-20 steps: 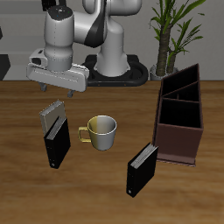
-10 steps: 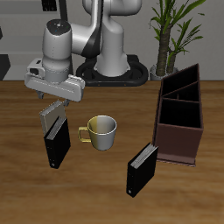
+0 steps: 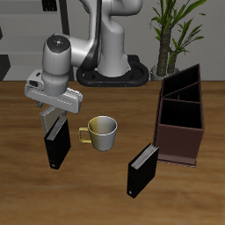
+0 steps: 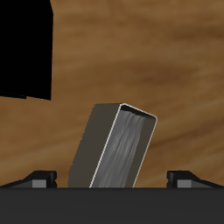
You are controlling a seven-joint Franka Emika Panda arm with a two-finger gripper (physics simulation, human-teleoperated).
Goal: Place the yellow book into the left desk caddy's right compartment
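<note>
Your gripper [image 3: 53, 112] sits low over the yellow book [image 4: 116, 144], its fingers [image 4: 41, 180] spread wide either side and not touching it. That book is a thin slab with a dull tan-grey cover and white striped page edges, standing tilted on the wood-grain table [image 3: 105, 180] beside a black book [image 3: 57, 145]. Well apart stands the left desk caddy [image 3: 180, 114], a dark maroon box with dividers.

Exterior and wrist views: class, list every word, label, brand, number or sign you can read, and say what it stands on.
None: no readable text in either view.
The yellow book shows a plain cover and striped page edges.
The two black books, the mug and the desk caddy are unmarked.
</note>
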